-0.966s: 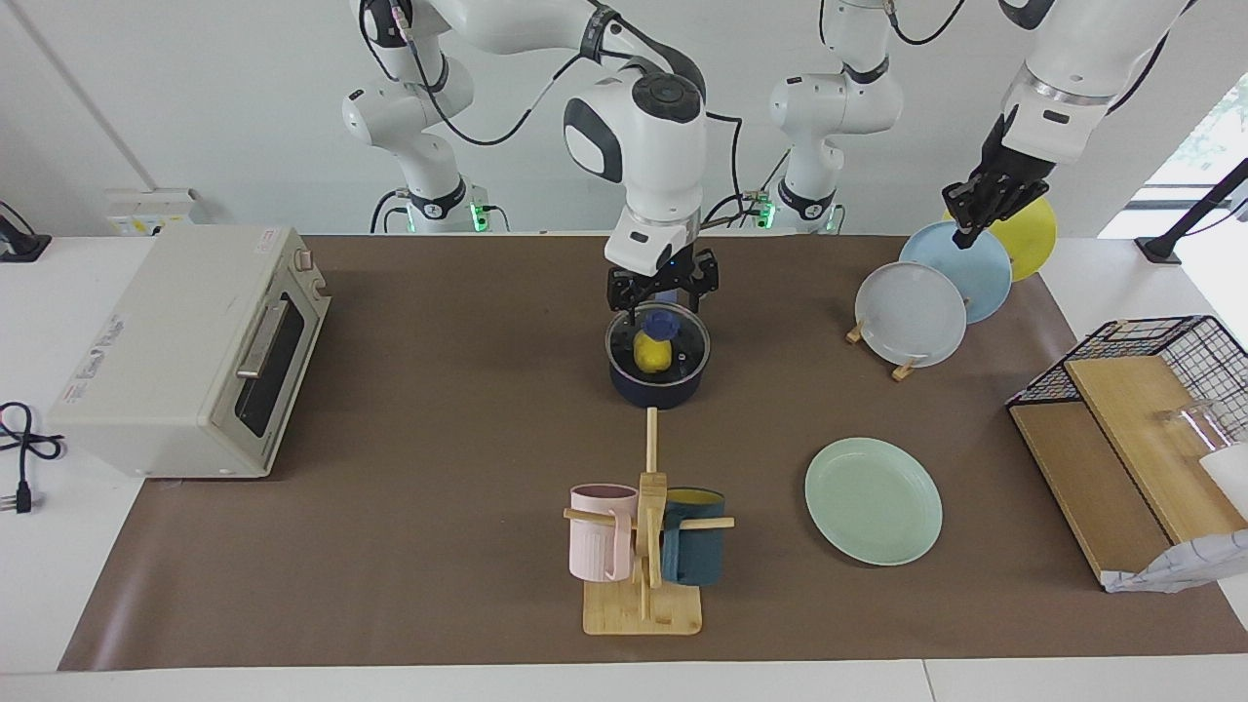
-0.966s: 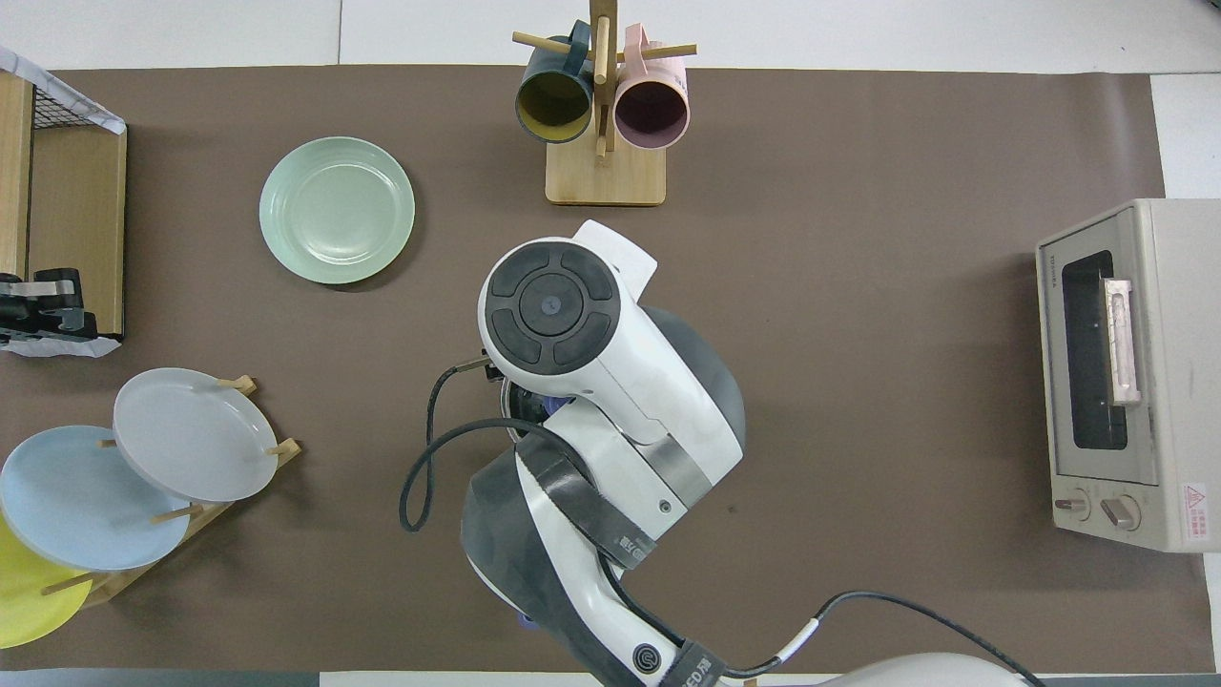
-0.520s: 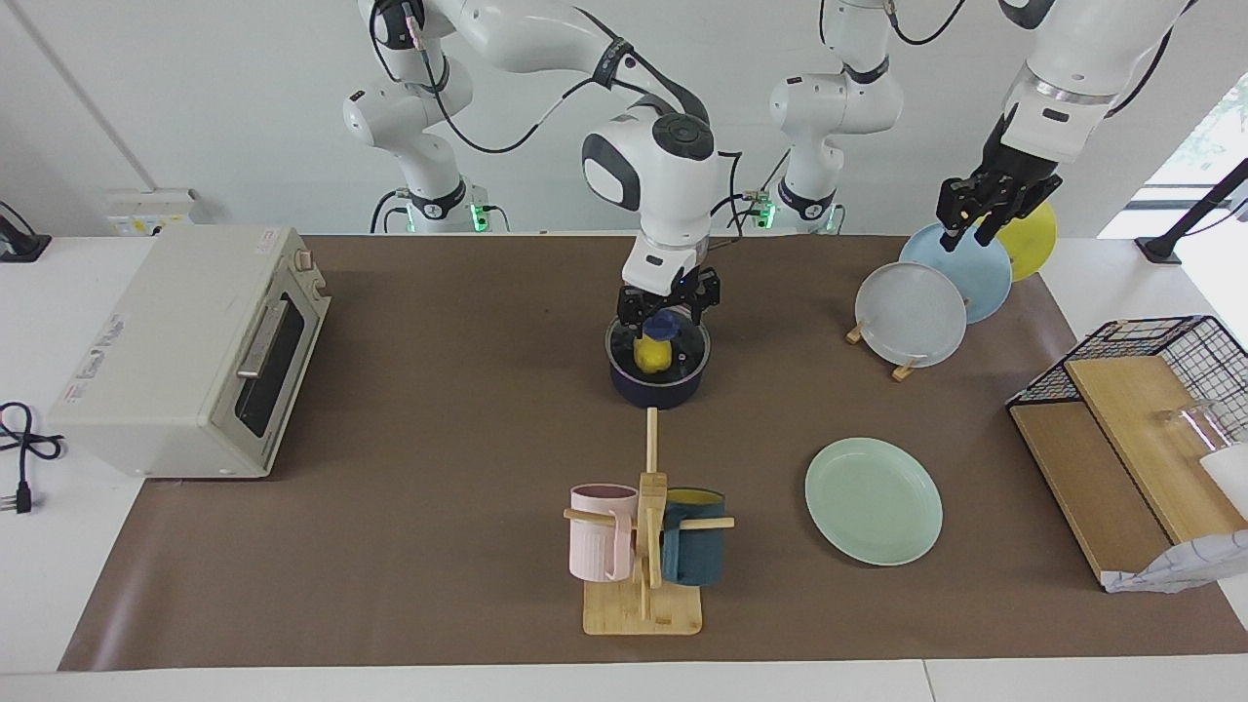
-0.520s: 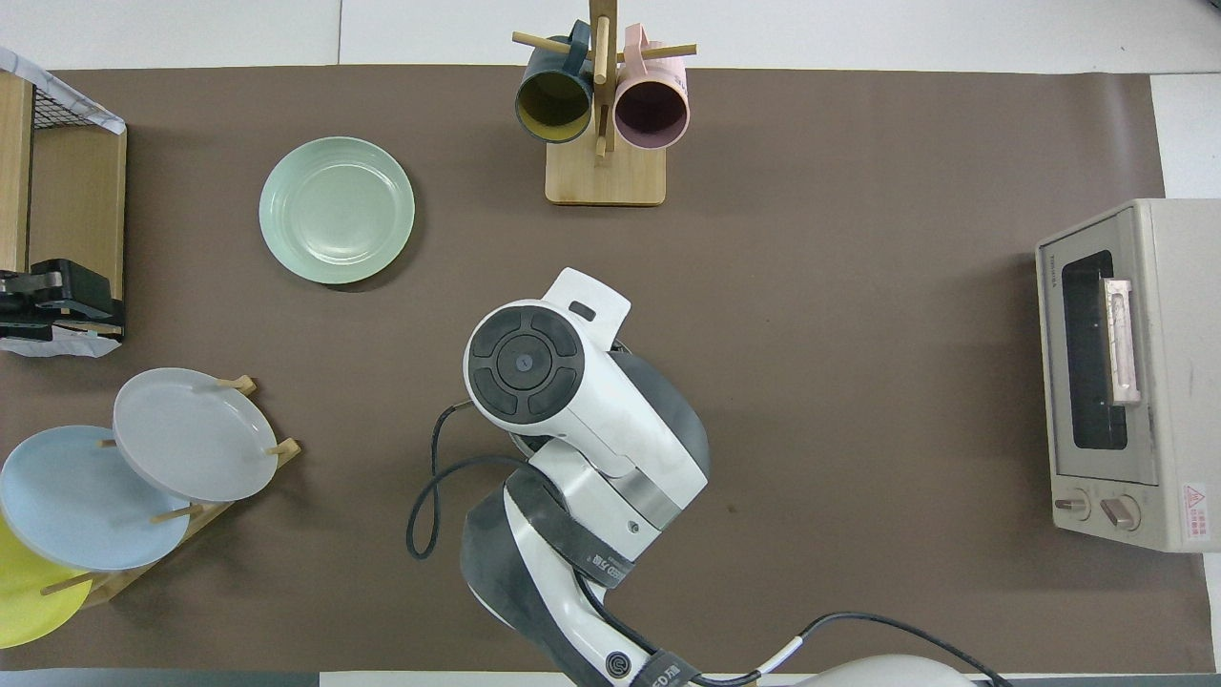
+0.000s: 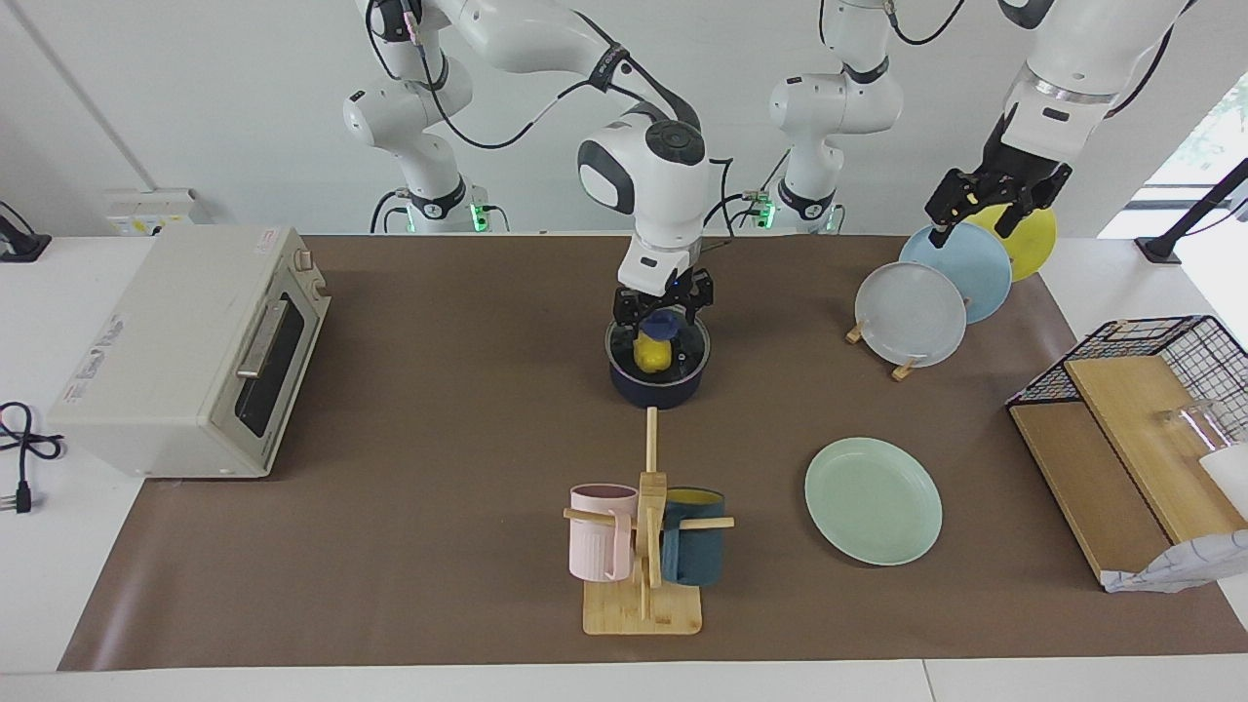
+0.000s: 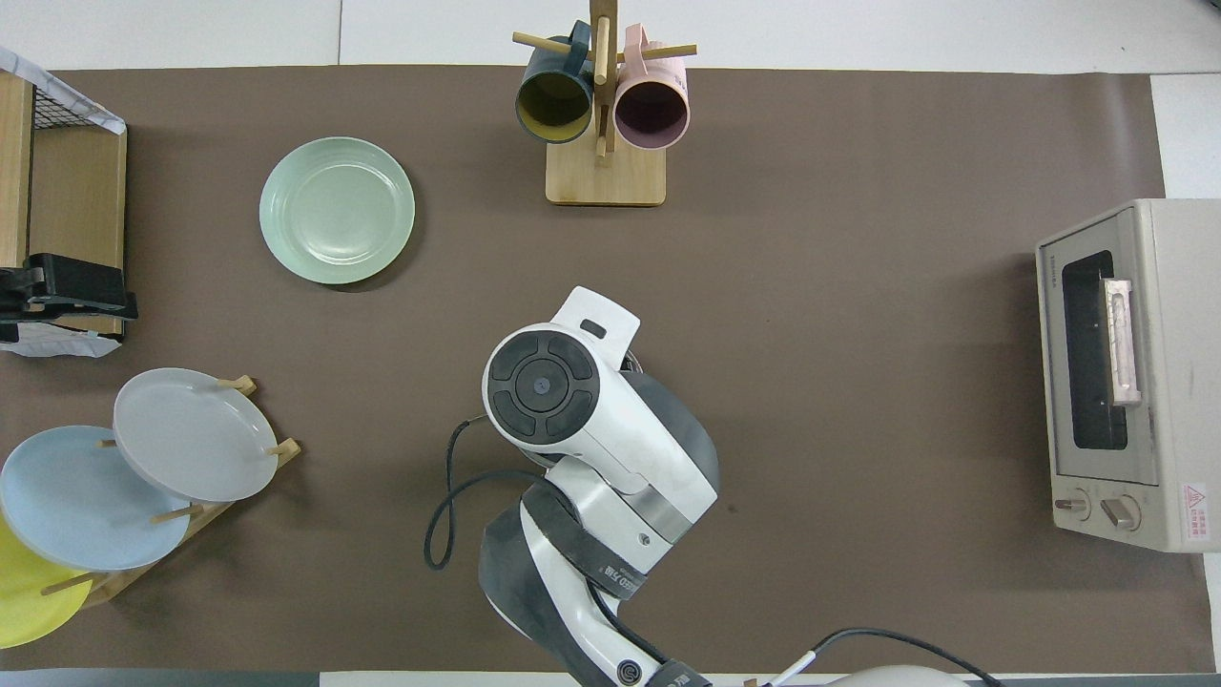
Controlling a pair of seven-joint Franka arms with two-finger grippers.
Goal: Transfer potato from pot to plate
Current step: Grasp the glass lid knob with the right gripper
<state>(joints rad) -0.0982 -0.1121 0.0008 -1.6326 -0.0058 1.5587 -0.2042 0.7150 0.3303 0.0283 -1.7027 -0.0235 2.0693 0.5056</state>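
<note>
The navy pot [image 5: 656,387] stands mid-table under a glass lid with a blue knob [image 5: 662,323]. The yellow potato [image 5: 650,355] shows through the lid, inside the pot. My right gripper [image 5: 662,310] is low over the lid, its open fingers on either side of the knob. In the overhead view the right arm [image 6: 572,420] hides the pot, lid and potato. The mint-green plate [image 5: 873,500] lies empty, farther from the robots than the pot, toward the left arm's end; it also shows in the overhead view [image 6: 337,210]. My left gripper [image 5: 987,207] waits above the plate rack.
A rack with grey [image 5: 910,313], light-blue [image 5: 965,268] and yellow [image 5: 1029,234] plates stands near the left arm. A mug tree [image 5: 643,546] holds a pink and a dark blue mug. A toaster oven [image 5: 185,351] sits at the right arm's end, a wire basket with boards [image 5: 1141,409] at the left arm's.
My right gripper has come down from above the lid to around its knob. My left gripper has opened over the plate rack.
</note>
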